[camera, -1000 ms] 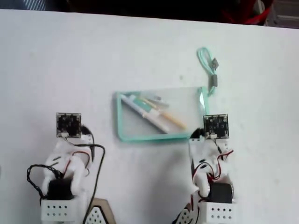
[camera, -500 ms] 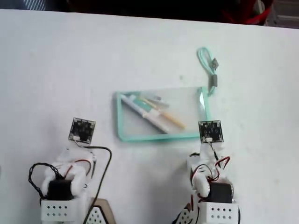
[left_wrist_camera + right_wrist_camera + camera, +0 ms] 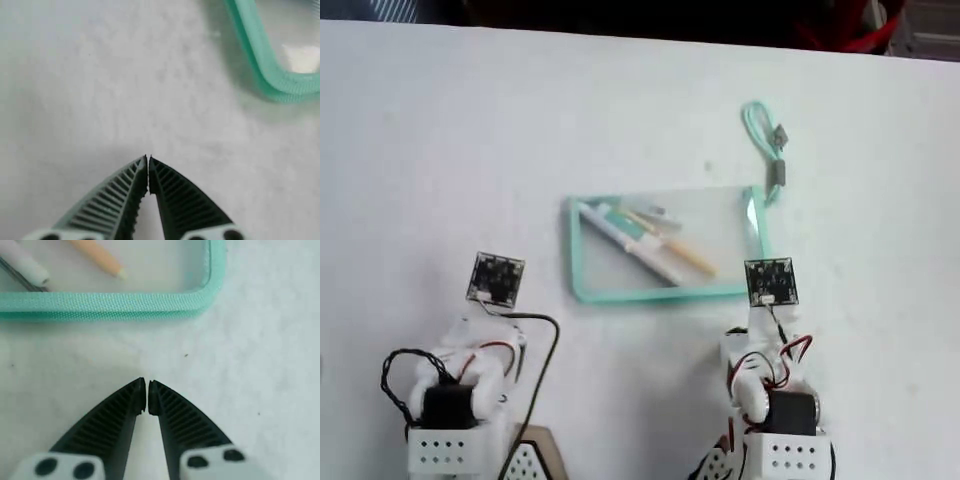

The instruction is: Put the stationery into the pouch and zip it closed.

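While lengthwise across the table (image 3: pixel 470 130), pouch (image 3: pixel 650 295) with pens (image 3: pixel 655 240) aslant inside; left claw (image 3: pixel 148 167), right claw (image 3: pixel 147 392) both tip-to-tip, empty.

The left gripper (image 3: pixel 148 161) is seen poised over a white tabletop (image 3: pixel 100 90), its two dark, ridged plastic fingers (image 3: pixel 120 195) brought together so that the tips meet with nothing held between them. The toothed inner faces of the fingers are shown running back to pale mounts with round holes. A soft shadow is cast on the table around the tips. Beyond the gripper and well apart from it, one rounded corner of a clear pouch edged in mint-green woven fabric (image 3: pixel 252 50) is seen lying flat on the table. Through the pouch's transparent panel a pale, blurred object (image 3: pixel 301 57) can be made out; what it is cannot be told.
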